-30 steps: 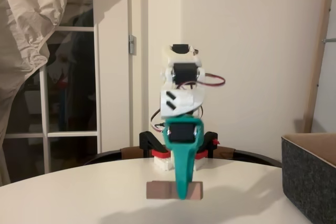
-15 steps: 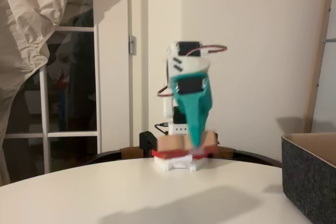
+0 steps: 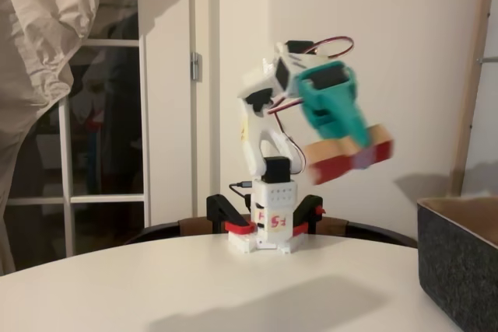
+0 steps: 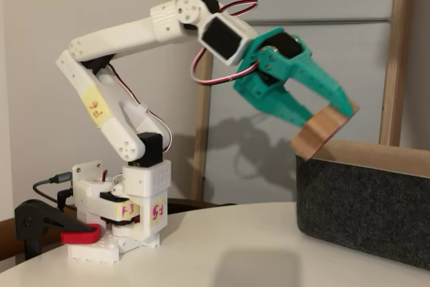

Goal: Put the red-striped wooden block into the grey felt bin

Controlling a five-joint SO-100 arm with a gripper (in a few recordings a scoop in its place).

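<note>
Wooden block just beside bin rim

One white arm with one teal pincer, one wooden block, one grey felt bin, one round white table and two black clamps.

My arm is white printed plastic, blocky links with round screw holes along the edges. Black servo bodies sit at the joints. The gripper is teal-green, two long tapered fingers on a teal housing. Red-and-black wire loops over the wrist. I see a yellow sticker with red handwriting on the lower link, and pink-red marks on the white base. Two black clamps with red handles grip the base; a dark cable plugs into the back.
</note>
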